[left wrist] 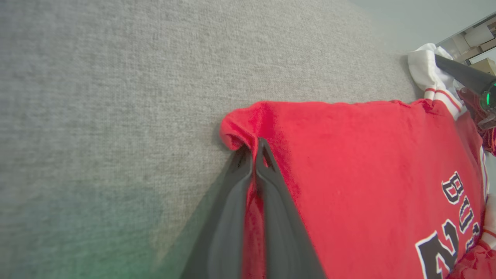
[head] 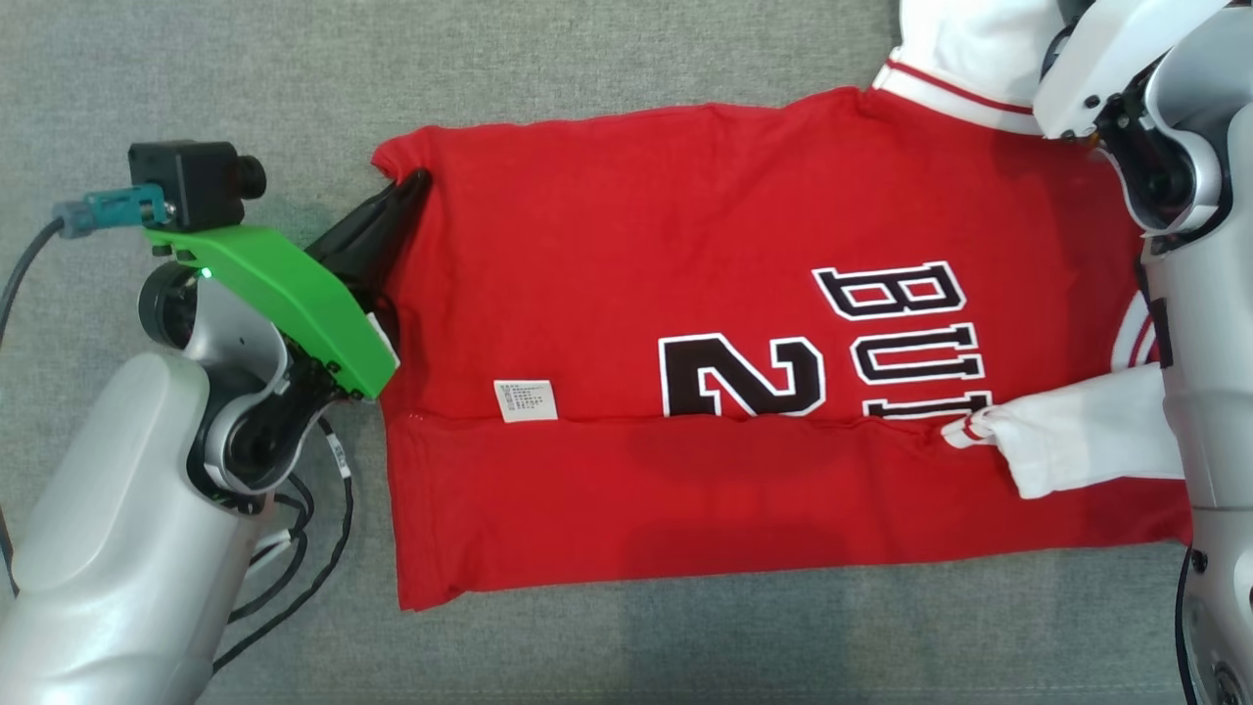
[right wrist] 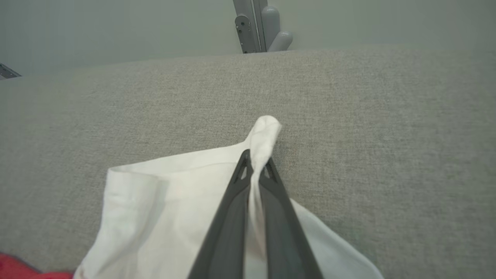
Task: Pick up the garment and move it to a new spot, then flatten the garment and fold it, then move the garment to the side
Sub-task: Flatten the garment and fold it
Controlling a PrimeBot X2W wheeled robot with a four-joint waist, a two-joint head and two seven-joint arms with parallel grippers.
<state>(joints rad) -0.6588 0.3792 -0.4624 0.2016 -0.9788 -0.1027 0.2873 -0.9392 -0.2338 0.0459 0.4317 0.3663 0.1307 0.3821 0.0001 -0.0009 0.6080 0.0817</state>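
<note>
While lying spread across the grey tabletop point(head: 245, 78), fills the middle of the head view as a red shirt point(head: 685, 245), collar end toward the right, hem toward the left. Folded once along the near side, with a white label point(head: 526, 400) just above the fold line and black lettering point(head: 901, 338) partly cut off by it. Clenched on the far-left hem corner with the left tool point(head: 416, 183). Seen from the left wrist, fingers point(left wrist: 275, 201) pressed together with a ridge of red cloth pinched between them, the corner curling just past the tips. Clenched likewise with the right tool point(right wrist: 255, 159) on a white sleeve point(right wrist: 162, 201), with a nub of white fabric poking out beyond the tips. Draped over the fold beside the right arm point(head: 1204, 392), a second white sleeve point(head: 1077, 441), its cuff pointing left.
</note>
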